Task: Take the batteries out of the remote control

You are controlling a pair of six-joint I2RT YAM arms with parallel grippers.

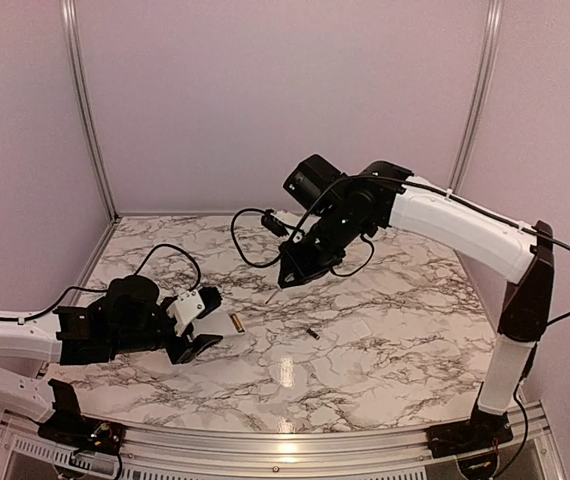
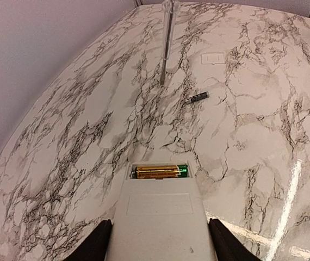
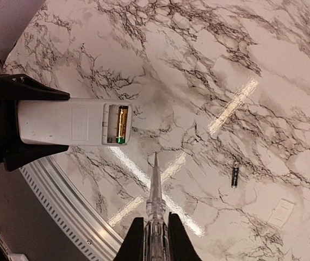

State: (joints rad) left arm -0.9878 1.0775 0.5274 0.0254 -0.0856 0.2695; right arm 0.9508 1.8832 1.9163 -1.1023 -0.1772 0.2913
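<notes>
On marble worktop (image 1: pixel 395 330): one loose battery (image 2: pixel 199 97), one cover plate (image 2: pixel 214 57)
Left tool (image 2: pixel 159 223): half-open around remote control (image 3: pixel 68 122), one seated battery (image 2: pixel 161 172)
Right tool (image 3: pixel 155 218): clamping screwdriver (image 3: pixel 155 187)

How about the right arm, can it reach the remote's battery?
Probably yes: the battery lies exposed in the remote, the left end effector grips only the other end, and the right end effector's tool hovers close.

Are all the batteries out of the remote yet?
Not yet. Done: the cover is off and one loose battery lies on the table. In hand: the left gripper holds the remote, the right gripper holds a clear pointed tool. Left: one gold battery sits in the remote's open end.
</notes>
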